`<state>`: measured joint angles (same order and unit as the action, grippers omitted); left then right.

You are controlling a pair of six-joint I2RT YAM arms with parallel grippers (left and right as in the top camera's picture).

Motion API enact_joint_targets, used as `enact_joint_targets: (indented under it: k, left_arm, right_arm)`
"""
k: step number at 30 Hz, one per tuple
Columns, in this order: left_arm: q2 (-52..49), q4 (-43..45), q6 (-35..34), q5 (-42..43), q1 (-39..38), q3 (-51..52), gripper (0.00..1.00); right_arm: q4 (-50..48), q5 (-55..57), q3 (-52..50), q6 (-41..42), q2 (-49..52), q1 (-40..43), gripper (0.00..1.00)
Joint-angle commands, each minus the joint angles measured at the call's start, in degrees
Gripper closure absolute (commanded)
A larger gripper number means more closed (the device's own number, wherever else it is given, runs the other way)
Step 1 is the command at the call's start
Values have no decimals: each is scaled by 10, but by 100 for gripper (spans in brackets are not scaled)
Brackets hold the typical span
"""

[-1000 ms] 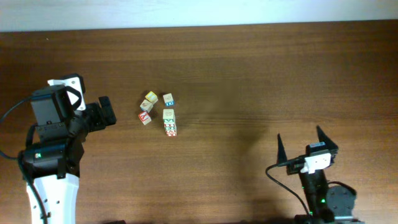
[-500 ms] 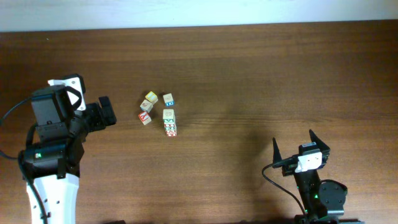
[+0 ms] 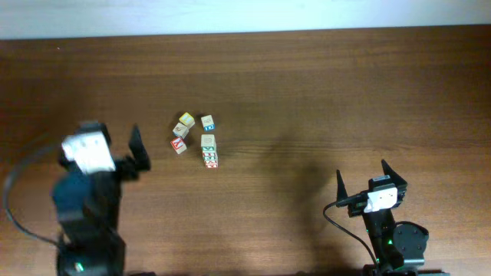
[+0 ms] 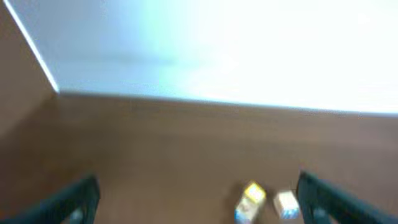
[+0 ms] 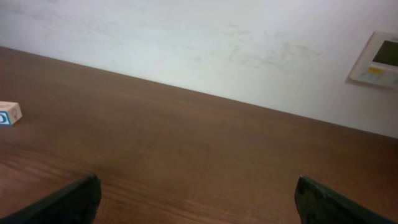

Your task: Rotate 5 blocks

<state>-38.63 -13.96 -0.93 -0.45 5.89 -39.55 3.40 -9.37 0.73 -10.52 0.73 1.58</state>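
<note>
The blocks (image 3: pixel 208 142) are tiny pale printed cubes, clustered left of the table's middle, with several in a short row running down to a red-printed block (image 3: pixel 210 159). My left gripper (image 3: pixel 132 157) is open, to the left of the cluster and apart from it, and the arm is blurred. In the left wrist view two cubes (image 4: pixel 250 200) show blurred between the wide-spread fingers (image 4: pixel 74 200). My right gripper (image 3: pixel 360 173) stands open near the front right, far from the blocks. The right wrist view shows one pale cube (image 5: pixel 9 113) at its left edge.
A yellow-faced cube (image 3: pixel 186 119) and a cube with a red Y (image 3: pixel 179 146) lie in the same cluster. The brown wooden table (image 3: pixel 322 92) ends at a white wall at the back. A wall panel (image 5: pixel 377 59) shows in the right wrist view.
My left arm has swung and risen a little, and it is blurred from moving. The right arm sank slightly, then stopped. The blocks have not moved.
</note>
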Motion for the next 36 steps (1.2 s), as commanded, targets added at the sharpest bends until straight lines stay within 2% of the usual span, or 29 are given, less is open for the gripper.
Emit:
enact_joint_targets:
  k: [1, 3, 5, 6, 10, 13, 20, 36]
  left_arm:
    - [123, 95, 28, 15, -21, 150, 1]
    - [197, 137, 28, 15, -30, 230, 1]
    - [273, 161, 57, 16, -38, 304, 1]
    - [304, 160, 80, 16, -42, 329, 1]
    - [377, 141, 97, 15, -41, 383, 1]
    - [384, 95, 98, 16, -39, 391, 1]
    - [384, 92, 98, 4, 23, 391, 1]
    - [383, 92, 98, 2, 25, 391, 1]
  right_arm:
    - [2, -5, -4, 0, -5, 3, 1]
    - [2, -5, -4, 0, -5, 3, 1]
    - [2, -5, -4, 0, -5, 3, 1]
    - [2, -5, -4, 0, -5, 3, 1]
    - [2, -5, -4, 0, -5, 3, 1]
    - [2, -5, -4, 0, -5, 3, 1]
    - [2, -6, -4, 0, -5, 3, 1]
    - [2, -5, -4, 0, -5, 3, 1]
